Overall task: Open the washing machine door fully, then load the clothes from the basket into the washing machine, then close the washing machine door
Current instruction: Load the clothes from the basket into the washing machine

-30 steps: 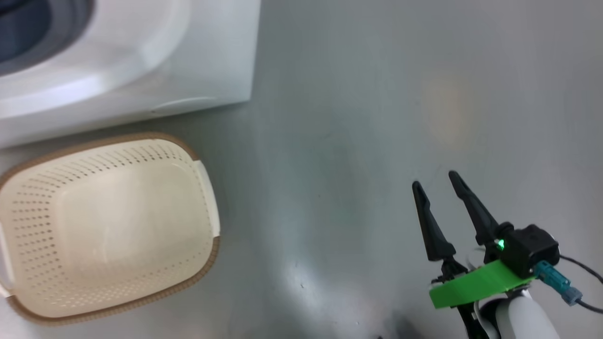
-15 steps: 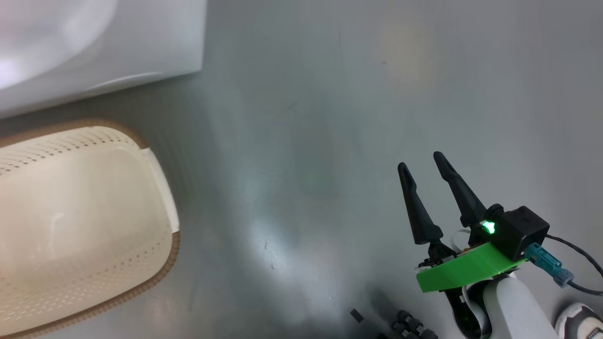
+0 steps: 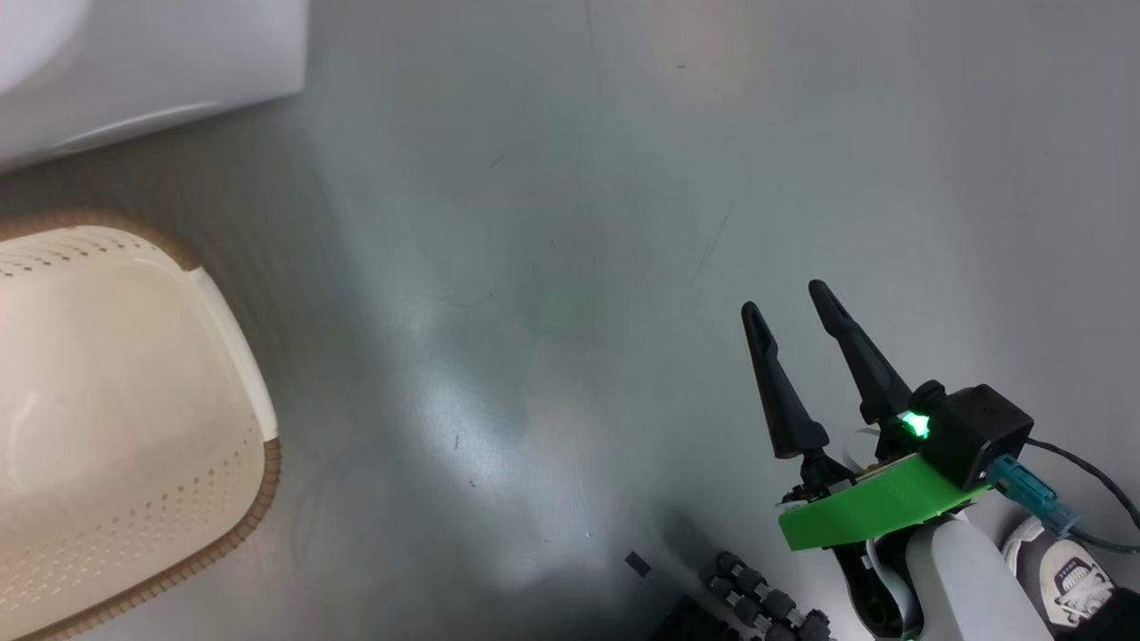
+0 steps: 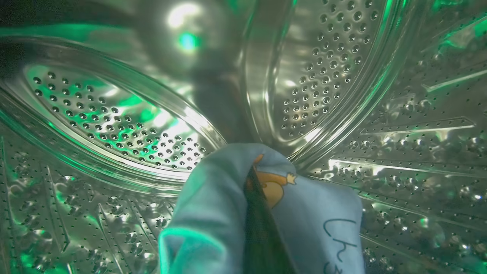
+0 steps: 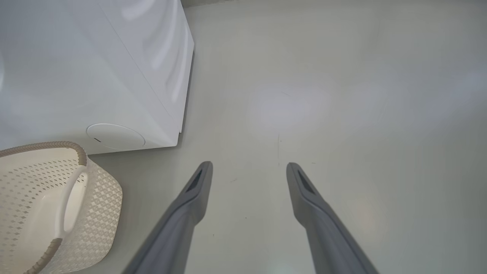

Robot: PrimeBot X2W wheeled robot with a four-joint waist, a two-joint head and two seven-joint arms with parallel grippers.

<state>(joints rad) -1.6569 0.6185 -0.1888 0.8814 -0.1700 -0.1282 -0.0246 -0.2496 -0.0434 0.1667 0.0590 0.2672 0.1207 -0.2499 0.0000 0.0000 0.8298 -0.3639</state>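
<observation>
The left gripper (image 4: pixel 252 176) sat deep inside the steel drum (image 4: pixel 114 125) of the washing machine (image 3: pixel 134 71), pinched shut on a light-blue garment (image 4: pixel 213 213), probably so the cloth would drop well inside rather than at the opening. The right gripper (image 3: pixel 782 298) hung wide and empty over the floor (image 3: pixel 534 223), clear of the basket (image 3: pixel 260 463), which looked empty. The garment bore an orange cartoon figure and dark handwritten-style strokes, cut off and unreadable.

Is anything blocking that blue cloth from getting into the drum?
Nothing visible does. The left gripper, shut on the light-blue cloth, is inside the steel drum, with bare perforated wall ahead of it.
</observation>
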